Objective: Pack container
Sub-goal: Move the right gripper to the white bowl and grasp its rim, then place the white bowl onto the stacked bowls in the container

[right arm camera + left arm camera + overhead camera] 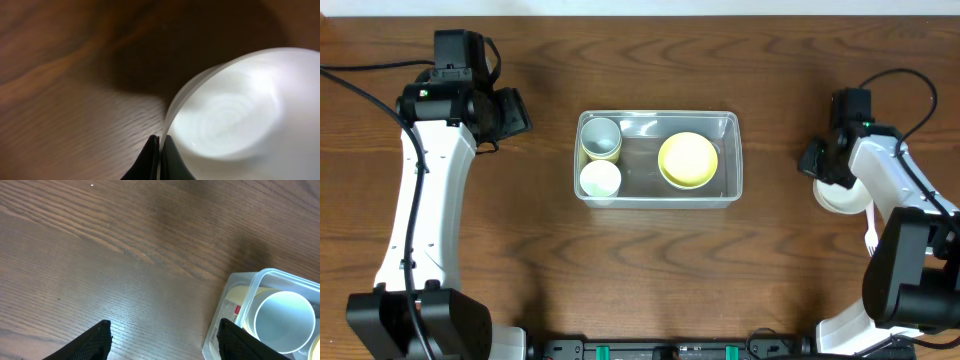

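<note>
The clear rectangular container [730, 128] sits mid-table. It holds a grey-blue cup [602, 136], a white cup [600, 179] and a yellow bowl [688, 160]. Its corner and the grey-blue cup also show in the left wrist view [235, 295] [284, 320]. My left gripper [515, 112] is open and empty, hovering left of the container; its fingers show in the left wrist view [165, 340]. My right gripper [825, 165] is at the far right, shut on the rim of a white bowl [840, 197]. The right wrist view shows the jaws [160, 145] pinching that bowl's rim [235, 115].
A white plastic fork [871, 226] lies just right of the white bowl, near the right arm's base. Black cables run at the upper left and upper right of the wooden table [650, 270].
</note>
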Robot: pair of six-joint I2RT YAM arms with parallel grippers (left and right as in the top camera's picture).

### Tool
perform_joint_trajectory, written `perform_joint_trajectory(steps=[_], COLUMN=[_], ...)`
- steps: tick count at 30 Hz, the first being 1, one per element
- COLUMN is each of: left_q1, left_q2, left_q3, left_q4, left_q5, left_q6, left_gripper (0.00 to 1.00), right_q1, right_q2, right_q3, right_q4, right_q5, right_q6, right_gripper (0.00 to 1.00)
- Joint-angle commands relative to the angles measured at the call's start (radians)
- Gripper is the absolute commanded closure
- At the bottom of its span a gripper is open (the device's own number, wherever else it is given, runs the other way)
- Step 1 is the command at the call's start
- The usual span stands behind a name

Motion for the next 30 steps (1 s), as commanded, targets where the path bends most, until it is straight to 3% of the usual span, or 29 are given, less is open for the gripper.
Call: perform_joint_trajectory(steps=[1, 8, 12, 21, 30], left_q1=[0.002, 0.002, 0.002, 0.002, 0.002], left_q2=[0.005, 0.005, 0.005, 0.005, 0.005], left_q3=[-0.004, -0.004, -0.004, -0.004, -0.004], left_q4=[-0.005, -0.005, -0.006, -0.006, -0.006], left_q5=[0.003, 0.003, 0.003, 0.003, 0.003], left_q6=[-0.010, -0.010, -0.010, -0.010, -0.009], left_gripper=[0.32, 0.32, 0.31, 0.32, 0.32], right_q1=[0.047, 0.228, 0.357, 0.619, 0.704], right_q2=[0.002, 0.002, 0.002, 0.038, 0.183], right_q3=[0.136, 0.486, 0.610, 0.629, 0.627], right_q4=[-0.063, -0.300, -0.355, -0.377, -0.401], right_q5=[-0.072, -0.098, -0.098, -0.098, -0.098], right_q6=[-0.159, -0.380, -0.470, -0.509, -0.484], right_gripper=[0.99, 0.99, 0.99, 0.99, 0.99])
